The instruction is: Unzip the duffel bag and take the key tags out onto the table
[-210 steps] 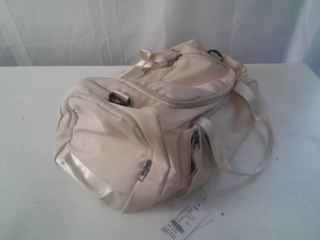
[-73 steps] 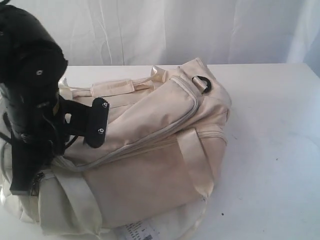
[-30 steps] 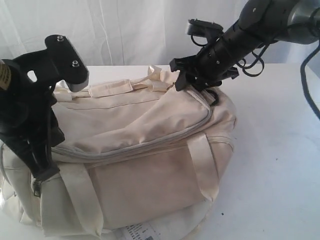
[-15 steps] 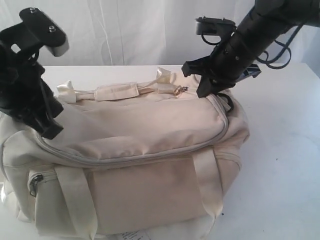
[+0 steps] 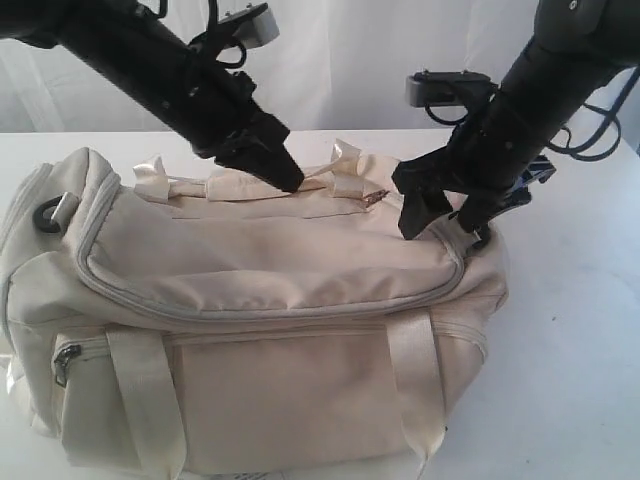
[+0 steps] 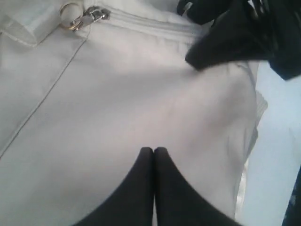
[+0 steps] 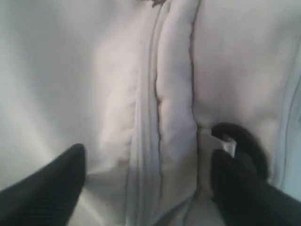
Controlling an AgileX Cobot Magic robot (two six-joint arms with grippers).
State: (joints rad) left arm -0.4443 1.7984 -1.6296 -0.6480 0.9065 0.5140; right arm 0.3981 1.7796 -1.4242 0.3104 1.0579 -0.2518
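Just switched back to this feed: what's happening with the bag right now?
Both arms are at the top of the duffel bag, which lies on the table. The left gripper is shut, tips down at the fabric by the handles, holding nothing. The right gripper is open, straddling the zip seam at the bag's right end in the exterior view, near the zip pull but not on it. The zip looks closed; no key tags in view.

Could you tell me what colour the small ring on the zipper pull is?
Gold; the ring shows best in the left wrist view.
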